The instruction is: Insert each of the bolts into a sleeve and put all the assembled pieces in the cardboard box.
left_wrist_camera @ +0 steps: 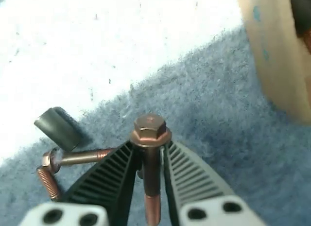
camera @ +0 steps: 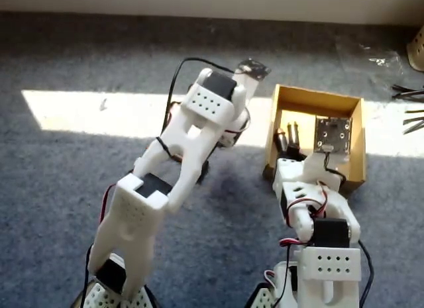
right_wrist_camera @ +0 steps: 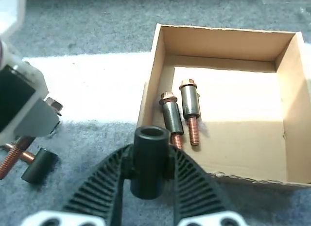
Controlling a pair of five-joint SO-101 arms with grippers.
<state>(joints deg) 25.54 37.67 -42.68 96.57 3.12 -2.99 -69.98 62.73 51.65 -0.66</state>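
Note:
My left gripper (left_wrist_camera: pixel 150 147) is shut on a copper bolt (left_wrist_camera: pixel 151 160), which stands head up between the ribbed fingers just above the grey carpet. Close by lie a loose dark sleeve (left_wrist_camera: pixel 58 127) and two more bolts (left_wrist_camera: pixel 80 158) (left_wrist_camera: pixel 47 182). My right gripper (right_wrist_camera: pixel 149 155) is shut on a black sleeve (right_wrist_camera: pixel 148 175), held upright with its bore open, just short of the near wall of the cardboard box (right_wrist_camera: pixel 155 65). Two assembled pieces (right_wrist_camera: pixel 172 116) (right_wrist_camera: pixel 190 108) lie side by side in the box (camera: pixel 318 97). The loose sleeve (right_wrist_camera: pixel 39 165) lies beside the left arm's wrist (right_wrist_camera: pixel 19 104).
The box wall (left_wrist_camera: pixel 277 56) stands a short way from my left gripper. A bright sunlit band (camera: pixel 86 112) crosses the carpet. Dark cables (camera: pixel 407 109) and a plastic wrapper lie at the far right edge.

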